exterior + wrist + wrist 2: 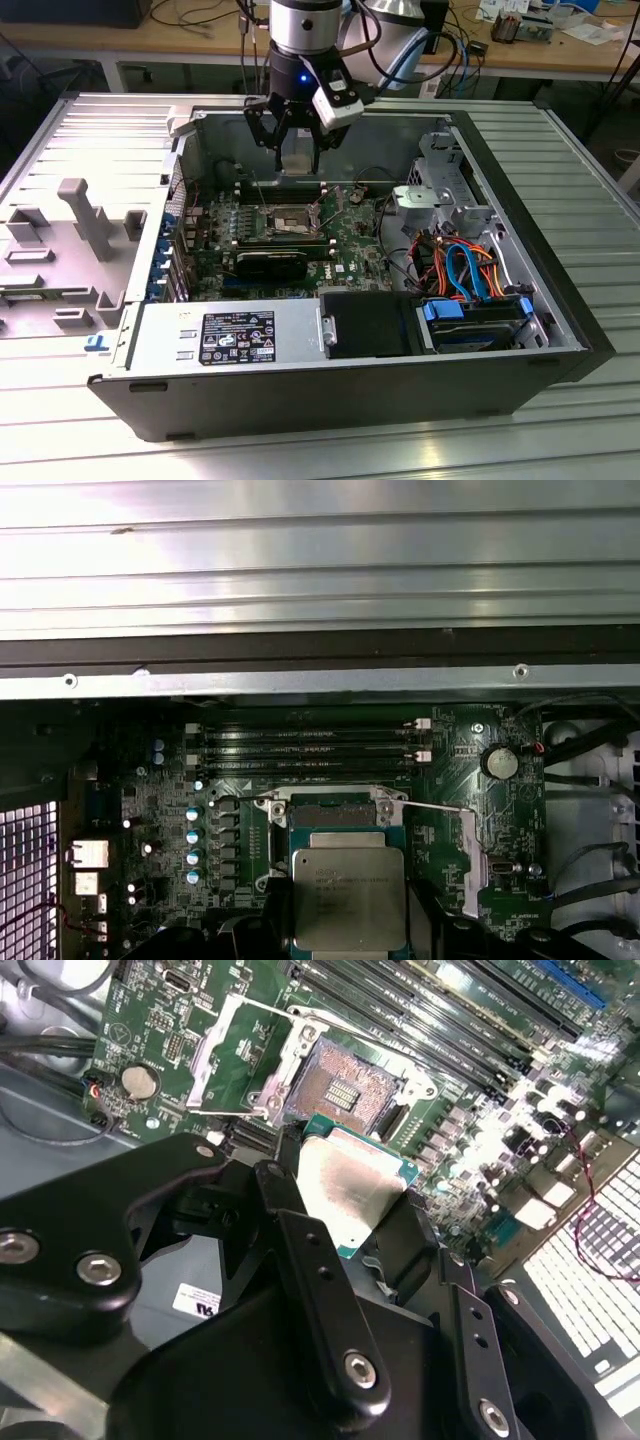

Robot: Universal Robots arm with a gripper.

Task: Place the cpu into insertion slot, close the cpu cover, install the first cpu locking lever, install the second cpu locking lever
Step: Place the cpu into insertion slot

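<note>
The arm (300, 30) reaches down into an open computer case (300, 390) that lies on its side on a ribbed metal desk (580, 180). Its black jaws are closed on the cpu (345, 1195), gripping the square chip by two opposite edges with its silver-grey top facing the wrist cameras. The chip hangs above the green board and is not yet seated. In the second wrist view it is just beside the insertion slot (340, 1085), whose dark pin grid is uncovered. The cpu cover (215, 1040) is swung open and stands up from one side of the slot. In the first wrist view a thin wire lever (440, 806) runs from the slot's rim.
</note>
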